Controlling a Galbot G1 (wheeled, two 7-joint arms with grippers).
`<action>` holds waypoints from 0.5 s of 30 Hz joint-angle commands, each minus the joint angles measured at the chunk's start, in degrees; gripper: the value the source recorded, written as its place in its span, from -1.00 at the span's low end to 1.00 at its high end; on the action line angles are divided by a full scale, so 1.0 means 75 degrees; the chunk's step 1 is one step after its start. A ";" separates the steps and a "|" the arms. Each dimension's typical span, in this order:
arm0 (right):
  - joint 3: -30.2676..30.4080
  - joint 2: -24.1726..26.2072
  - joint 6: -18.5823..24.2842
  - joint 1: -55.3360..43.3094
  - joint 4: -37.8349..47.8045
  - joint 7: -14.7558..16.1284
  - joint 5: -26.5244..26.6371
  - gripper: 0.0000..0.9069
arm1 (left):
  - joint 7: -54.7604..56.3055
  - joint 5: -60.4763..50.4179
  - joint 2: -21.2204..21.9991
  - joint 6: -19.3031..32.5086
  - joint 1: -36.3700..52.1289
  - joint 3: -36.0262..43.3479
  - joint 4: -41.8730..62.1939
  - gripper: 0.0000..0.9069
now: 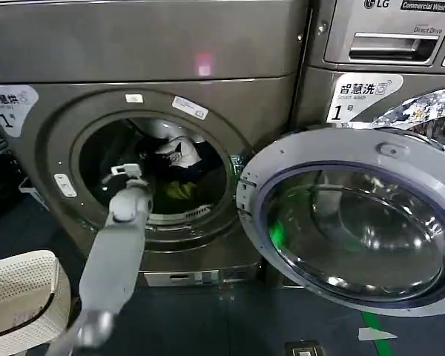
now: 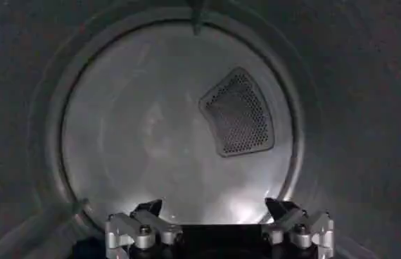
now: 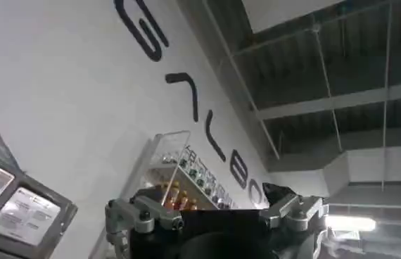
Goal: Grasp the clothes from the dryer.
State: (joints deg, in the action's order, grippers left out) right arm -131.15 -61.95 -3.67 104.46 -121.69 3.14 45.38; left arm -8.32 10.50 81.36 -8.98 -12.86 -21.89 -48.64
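Observation:
The dryer (image 1: 52, 67) is the bronze-grey machine on the left, with its round glass door (image 1: 356, 222) swung open to the right. The clothes (image 1: 179, 154) lie heaped at the back right of the dark drum: a white piece on top, dark cloth around it and yellow-green fabric (image 1: 179, 191) below. My left arm reaches through the porthole, and the left gripper (image 1: 133, 169) sits just inside the opening, left of the heap. In the left wrist view the left gripper (image 2: 214, 208) is open and empty, facing the drum's back wall (image 2: 151, 127). The right gripper (image 3: 211, 193) is open and points up at a lettered wall.
A second machine with an LG panel (image 1: 389, 37) stands to the right, partly behind the open door. A white mesh basket (image 1: 18, 297) sits on the floor at the lower left. A perforated vent (image 2: 239, 112) is set in the drum's back wall.

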 commanded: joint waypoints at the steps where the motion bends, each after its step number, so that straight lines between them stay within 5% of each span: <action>1: 0.0013 -0.0017 0.0032 -0.0011 0.0021 0.0029 0.0000 1.00 | -0.2145 -0.1465 -0.0020 -0.0023 0.1548 0.1047 0.2742 1.00; 8: -0.0065 -0.0042 0.0063 0.0037 0.0083 0.0056 0.0004 1.00 | -0.4683 -0.3367 -0.0170 0.0827 0.2258 0.2648 0.3769 1.00; 15: -0.0095 -0.0102 0.0071 0.0023 0.0071 0.0073 -0.0001 1.00 | -0.5456 -0.6217 -0.0261 0.1318 0.2455 0.3471 0.4068 1.00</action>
State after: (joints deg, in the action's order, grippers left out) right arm -131.79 -62.64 -3.15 104.74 -121.06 3.65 45.38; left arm -37.14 -13.15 79.60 -3.28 1.97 -4.78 -24.07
